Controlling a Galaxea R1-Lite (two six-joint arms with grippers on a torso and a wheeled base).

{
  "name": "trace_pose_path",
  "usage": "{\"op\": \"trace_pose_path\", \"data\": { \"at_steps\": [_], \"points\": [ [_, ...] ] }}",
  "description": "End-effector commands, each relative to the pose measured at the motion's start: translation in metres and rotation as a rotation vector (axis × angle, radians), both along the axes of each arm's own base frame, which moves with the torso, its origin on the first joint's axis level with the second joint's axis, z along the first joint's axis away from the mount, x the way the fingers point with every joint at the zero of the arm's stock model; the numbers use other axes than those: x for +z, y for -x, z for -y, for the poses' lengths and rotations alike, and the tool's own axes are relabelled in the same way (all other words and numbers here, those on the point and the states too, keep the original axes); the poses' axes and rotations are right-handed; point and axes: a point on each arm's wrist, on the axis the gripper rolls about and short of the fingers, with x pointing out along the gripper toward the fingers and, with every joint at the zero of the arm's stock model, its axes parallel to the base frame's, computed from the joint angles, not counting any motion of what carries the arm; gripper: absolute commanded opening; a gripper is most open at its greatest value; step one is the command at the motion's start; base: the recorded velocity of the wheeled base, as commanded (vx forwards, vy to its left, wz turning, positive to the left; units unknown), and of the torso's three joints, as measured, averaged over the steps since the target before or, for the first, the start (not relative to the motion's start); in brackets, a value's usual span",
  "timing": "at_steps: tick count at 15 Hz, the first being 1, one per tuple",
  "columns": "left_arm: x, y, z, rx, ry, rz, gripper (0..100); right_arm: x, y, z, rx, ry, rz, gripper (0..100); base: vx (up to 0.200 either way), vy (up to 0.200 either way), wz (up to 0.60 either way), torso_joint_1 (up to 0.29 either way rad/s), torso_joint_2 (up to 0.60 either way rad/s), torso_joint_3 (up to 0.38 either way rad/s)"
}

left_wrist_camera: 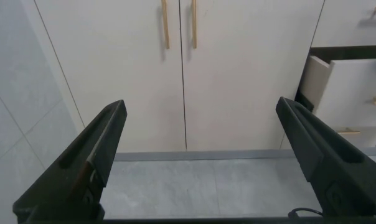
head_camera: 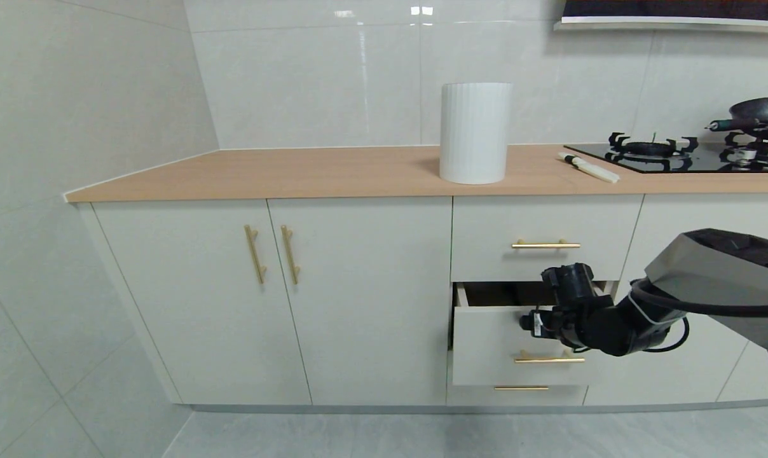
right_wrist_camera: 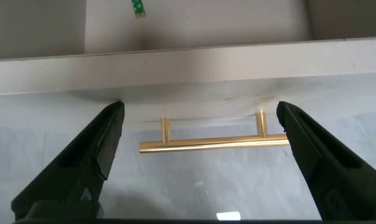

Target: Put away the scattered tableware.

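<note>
The black right gripper is wide open and holds nothing. It hangs right at the front of the open white drawer, just above the drawer's shiny gold bar handle. One of its two fingers is on each side of the handle, and they do not touch it. Inside the drawer lies a tiny green bit. It is too small to tell what it is.

The black left gripper is wide open too, with nothing in it. It is low down to the left of the open drawer. It faces the white cupboard with two doors and the grey tiled floor.

Right above the open drawer is a shut white drawer with a gold handle. Above that runs the light brown wooden counter top. A long pale cream piece of tableware lies flat on the counter, above the open drawer and a little to its right. I cannot tell just what kind of piece it is. A tall white round holder with ribbed sides stands upright on the counter, above the left end of the open drawer. Farther right than the open drawer and higher up is a black gas stove, just beside the cream piece. A black pan sits on the stove.
</note>
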Motion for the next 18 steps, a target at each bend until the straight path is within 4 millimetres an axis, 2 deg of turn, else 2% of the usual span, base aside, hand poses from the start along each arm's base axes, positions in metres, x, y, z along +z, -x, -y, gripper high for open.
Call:
{"op": "trace_pose_path", "data": {
  "at_steps": [1, 5, 8, 13, 18],
  "points": [
    [0.0, 0.0, 0.0, 0.001, 0.0, 0.0, 100, -0.012, -0.017, 0.004, -0.017, -0.001, 0.011, 100, 0.0, 0.0, 0.0, 0.0, 0.0, 0.0],
    [0.0, 0.0, 0.0, 0.001, 0.0, 0.0, 100, -0.019, -0.035, 0.012, -0.044, -0.004, 0.039, 100, 0.0, 0.0, 0.0, 0.0, 0.0, 0.0],
    [0.0, 0.0, 0.0, 0.001, 0.0, 0.0, 100, -0.024, -0.045, 0.027, -0.082, -0.008, 0.069, 100, 0.0, 0.0, 0.0, 0.0, 0.0, 0.0],
    [0.0, 0.0, 0.0, 0.001, 0.0, 0.0, 100, -0.041, -0.057, 0.029, -0.126, 0.012, 0.115, 100, 0.0, 0.0, 0.0, 0.0, 0.0, 0.0],
    [0.0, 0.0, 0.0, 0.001, 0.0, 0.0, 100, -0.045, -0.069, 0.033, -0.154, 0.008, 0.161, 100, 0.0, 0.0, 0.0, 0.0, 0.0, 0.0]
  ]
}}
